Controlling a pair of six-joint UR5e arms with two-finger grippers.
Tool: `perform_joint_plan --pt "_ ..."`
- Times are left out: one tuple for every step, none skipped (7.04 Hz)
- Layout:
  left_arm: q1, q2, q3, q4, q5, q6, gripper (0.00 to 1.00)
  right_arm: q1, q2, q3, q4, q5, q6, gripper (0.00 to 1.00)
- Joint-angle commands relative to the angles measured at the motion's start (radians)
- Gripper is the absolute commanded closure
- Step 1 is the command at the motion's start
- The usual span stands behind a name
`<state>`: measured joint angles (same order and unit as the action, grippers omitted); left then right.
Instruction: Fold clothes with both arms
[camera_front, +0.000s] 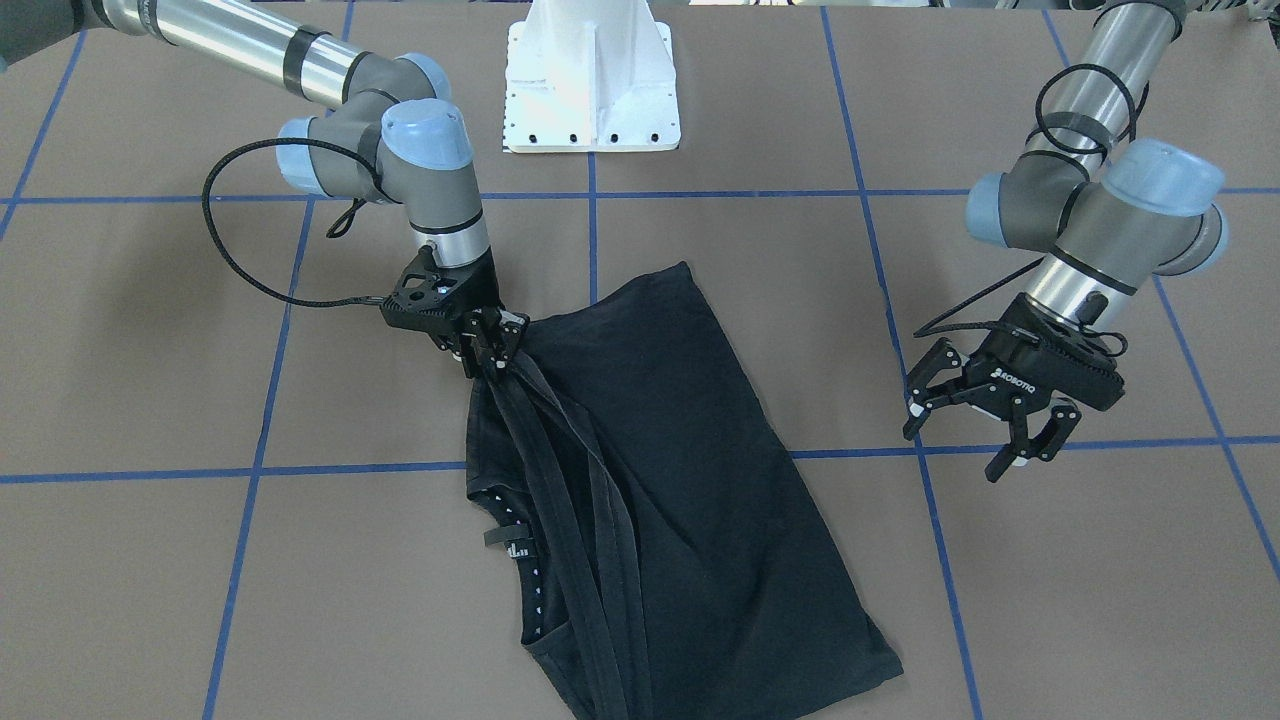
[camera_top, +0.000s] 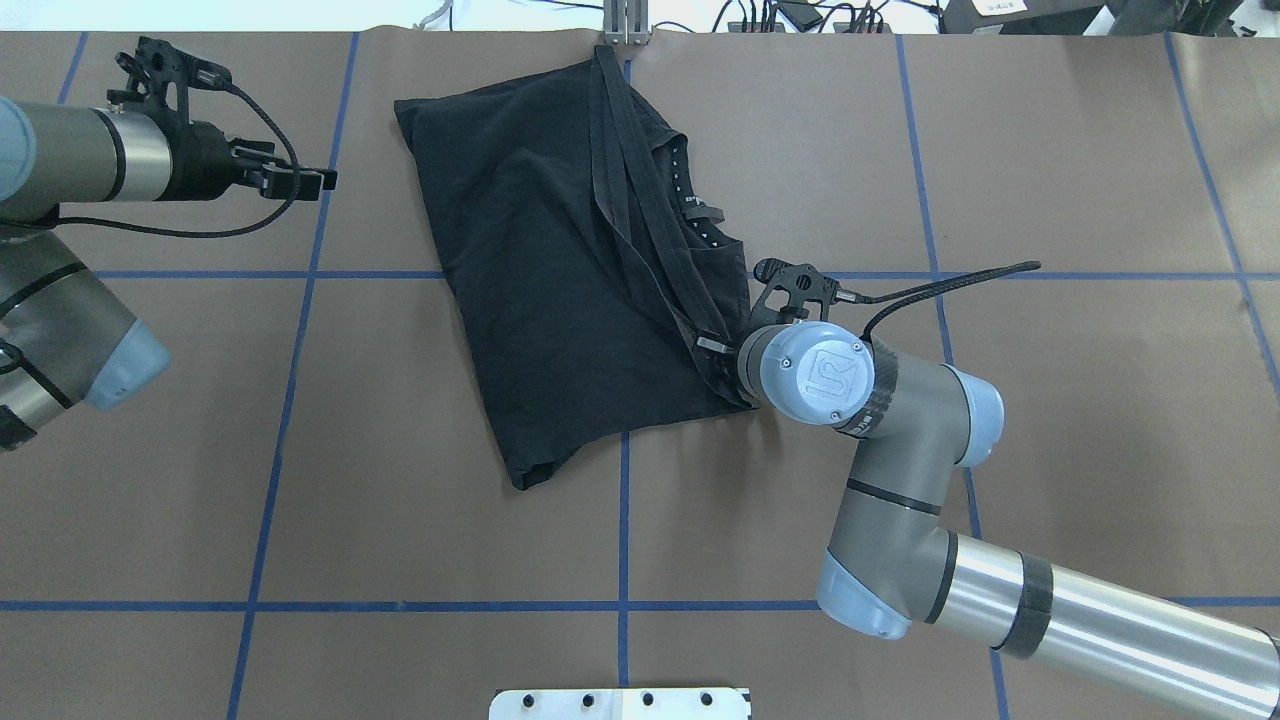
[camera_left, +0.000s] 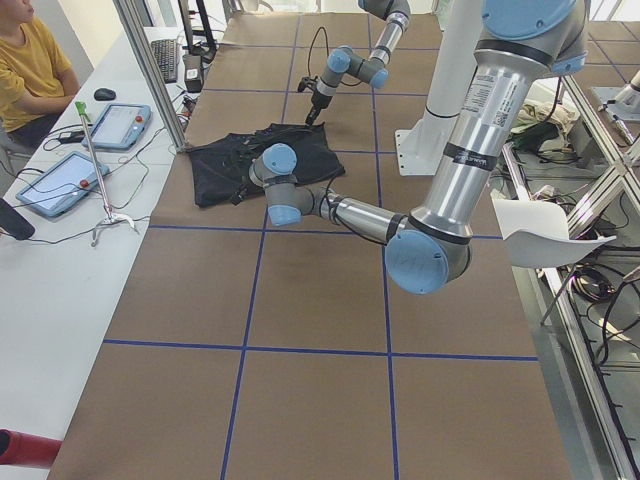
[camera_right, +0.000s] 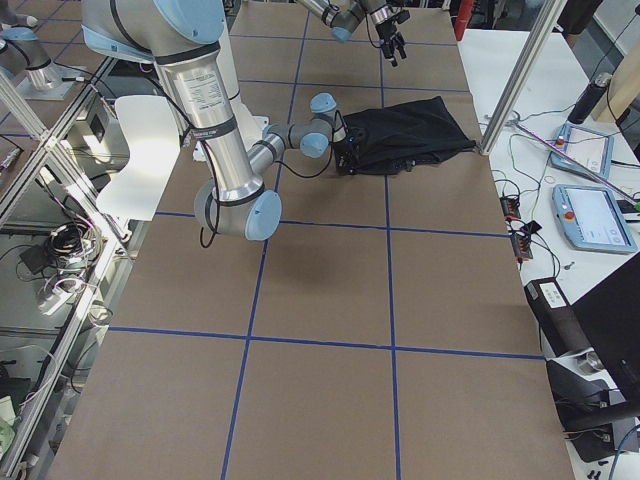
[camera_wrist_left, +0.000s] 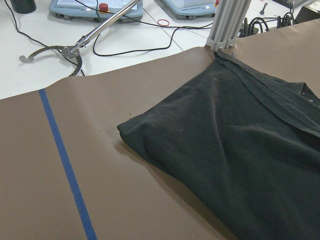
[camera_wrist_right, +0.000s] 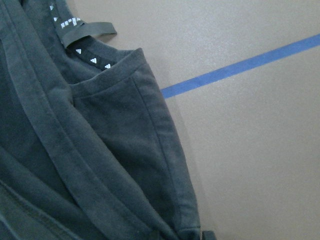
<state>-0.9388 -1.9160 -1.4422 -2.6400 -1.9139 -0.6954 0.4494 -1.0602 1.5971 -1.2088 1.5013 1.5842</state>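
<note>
1. The right claw (camera_front: 492, 362), black and two-fingered, is closing on a bunched edge of the black fabric T-shirt (camera_front: 680, 470), on the shirt's side just past the collar (camera_front: 522, 560).
2. From that edge, taut bands of cloth run across the T-shirt to its end farthest from the robot.
3. The grey metal right arm (camera_top: 890, 470), with light blue joint caps, reaches in over the T-shirt's collar side.
4. The left claw (camera_front: 957, 445) has its fingers spread wide with nothing between them. It is well apart from the T-shirt, off the side opposite the collar.
5. The T-shirt lies folded into a rough oblong on the flat brown surface (camera_front: 150, 350), skewed to the blue tape lines (camera_front: 300, 468), which pass under it.
6. The collar shows small white marks and a grey loop.
7. The white metal pedestal (camera_front: 592, 85) stands near the T-shirt's robot-side end, apart from it.
8. A silver metal post (camera_wrist_left: 227, 22) stands just beside the T-shirt's far end.
</note>
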Motion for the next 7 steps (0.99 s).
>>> perform_joint_plan --pt "0.0 0.0 0.0 0.0 0.001 0.0 0.0 0.011 0.002 0.003 0.002 0.002 -0.053 1.0" --pt "0.0 0.0 0.002 0.0 0.001 0.0 0.0 0.024 0.002 0.012 0.0 0.014 -0.061 1.0" --pt "0.0 0.0 0.002 0.0 0.001 0.0 0.0 0.029 -0.006 0.029 0.0 0.023 -0.066 1.0" --pt "0.0 0.0 0.002 0.0 0.0 0.0 0.0 0.034 -0.036 0.081 -0.003 0.026 -0.064 1.0" --pt "0.002 0.0 0.005 0.0 0.0 0.0 0.0 0.002 -0.11 0.166 -0.006 0.019 -0.053 1.0" --pt "0.002 0.0 0.005 0.0 0.0 0.0 0.0 -0.064 -0.165 0.246 -0.017 -0.016 -0.032 1.0" --pt "0.002 0.0 0.005 0.0 0.0 -0.001 0.0 -0.146 -0.182 0.273 -0.017 -0.097 0.026 1.0"
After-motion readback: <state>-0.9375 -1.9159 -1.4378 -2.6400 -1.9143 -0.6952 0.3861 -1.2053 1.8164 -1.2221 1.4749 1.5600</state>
